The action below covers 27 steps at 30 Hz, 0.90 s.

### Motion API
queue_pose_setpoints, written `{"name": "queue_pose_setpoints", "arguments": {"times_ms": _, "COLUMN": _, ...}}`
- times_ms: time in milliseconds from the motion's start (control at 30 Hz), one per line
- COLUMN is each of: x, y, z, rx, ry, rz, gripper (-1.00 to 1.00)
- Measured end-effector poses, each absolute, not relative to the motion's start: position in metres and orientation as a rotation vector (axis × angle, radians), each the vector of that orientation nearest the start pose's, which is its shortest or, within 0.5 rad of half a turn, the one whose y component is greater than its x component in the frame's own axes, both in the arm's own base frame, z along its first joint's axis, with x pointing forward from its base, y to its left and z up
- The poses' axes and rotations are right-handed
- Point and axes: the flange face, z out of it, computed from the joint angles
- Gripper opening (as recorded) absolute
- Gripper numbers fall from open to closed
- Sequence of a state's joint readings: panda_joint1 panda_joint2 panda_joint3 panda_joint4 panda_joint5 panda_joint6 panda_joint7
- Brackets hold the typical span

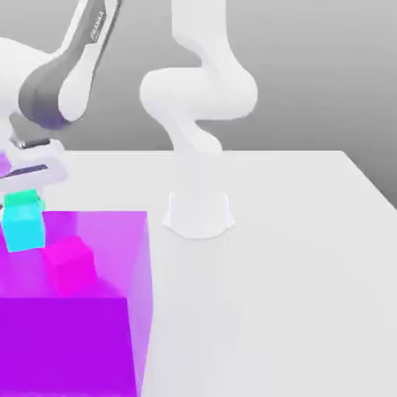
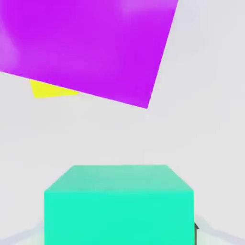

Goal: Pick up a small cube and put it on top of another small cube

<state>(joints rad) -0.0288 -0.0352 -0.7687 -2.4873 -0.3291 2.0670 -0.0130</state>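
Observation:
The small teal-green cube (image 1: 23, 200) hangs at the exterior view's left edge with my gripper (image 1: 25, 188) shut on it from above. In front of it is a light cyan-blue cube (image 1: 25, 228); the two look as if they touch, but I cannot tell for sure. In the hand view the teal-green cube (image 2: 119, 203) sits close under the camera and hides whatever lies below it.
A big purple block (image 1: 77, 318) takes up the exterior view's lower left, with a magenta-pink cube (image 1: 71, 264) on it. The arm's white base (image 1: 198, 213) stands mid-table. In the hand view, a yellow thing (image 2: 50, 89) peeks out from behind the purple block (image 2: 91, 43).

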Motion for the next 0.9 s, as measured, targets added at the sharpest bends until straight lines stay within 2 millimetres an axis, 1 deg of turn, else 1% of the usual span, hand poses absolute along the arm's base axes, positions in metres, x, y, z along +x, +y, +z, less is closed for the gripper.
{"name": "queue_pose_setpoints", "arguments": {"times_ms": 200, "x": 0.278, "y": -0.295, "z": 0.244, "rx": -2.928, "ry": 0.955, "rz": 0.663, "gripper": -1.0}}
{"name": "queue_pose_setpoints", "arguments": {"times_ms": 433, "x": 0.27, "y": -0.276, "z": 0.224, "rx": -2.878, "ry": 1.077, "rz": 0.584, "gripper": -1.0}}
{"name": "queue_pose_setpoints", "arguments": {"times_ms": 567, "x": 0.257, "y": -0.275, "z": 0.219, "rx": -2.835, "ry": 1.199, "rz": 0.522, "gripper": -1.0}}
{"name": "queue_pose_setpoints", "arguments": {"times_ms": 667, "x": 0.251, "y": -0.271, "z": 0.217, "rx": -2.814, "ry": 1.274, "rz": 0.466, "gripper": -1.0}}
{"name": "queue_pose_setpoints", "arguments": {"times_ms": 900, "x": 0.238, "y": -0.264, "z": 0.22, "rx": -2.763, "ry": 1.449, "rz": 0.306, "gripper": -1.0}}
